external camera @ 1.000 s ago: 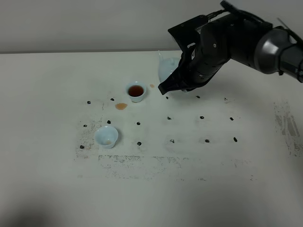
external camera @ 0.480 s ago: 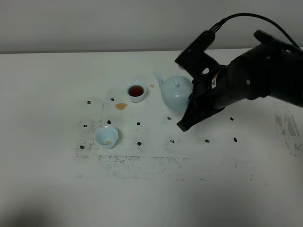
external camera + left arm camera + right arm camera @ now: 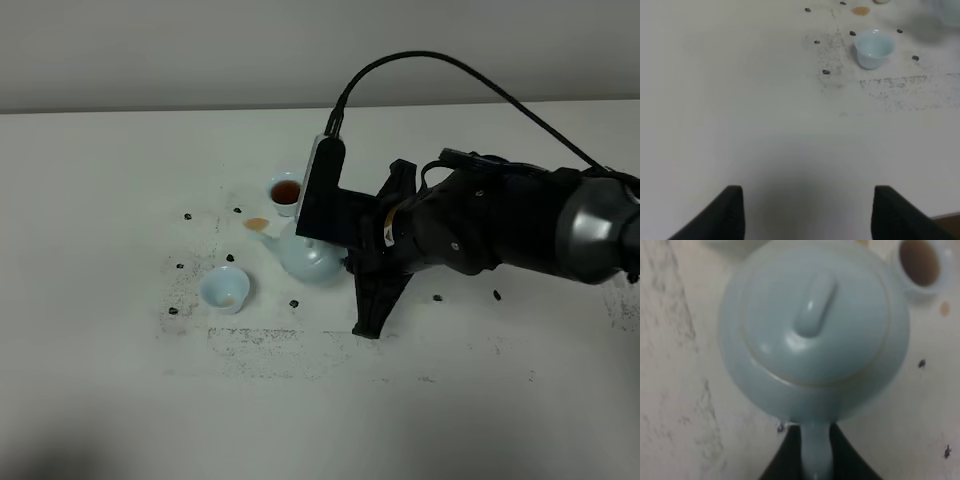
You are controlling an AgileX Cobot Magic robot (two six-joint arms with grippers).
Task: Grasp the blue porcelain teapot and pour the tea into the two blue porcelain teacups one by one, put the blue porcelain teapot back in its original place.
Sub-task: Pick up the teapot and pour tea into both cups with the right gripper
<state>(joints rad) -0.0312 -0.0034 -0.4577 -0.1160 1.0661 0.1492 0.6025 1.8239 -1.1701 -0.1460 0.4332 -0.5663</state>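
Note:
My right gripper is shut on the loop handle of the blue porcelain teapot and holds it between the two blue porcelain teacups, spout toward the back left. The far teacup holds dark reddish-brown tea. The near teacup has a pale inside with no dark liquid showing. In the right wrist view the teapot fills the frame with its lid knob up, and the gripper clamps the handle; the filled teacup shows beside it. My left gripper is open, high over bare table, far from the near teacup.
A small tea spill lies on the white table between the cups, also seen in the left wrist view. Dark dot marks and scuffs cover the middle of the table. The right arm spans the right half.
My right arm has carried the teapot from the back, beside the filled teacup, forward and left to a spot close to the near teacup. The cups have not moved.

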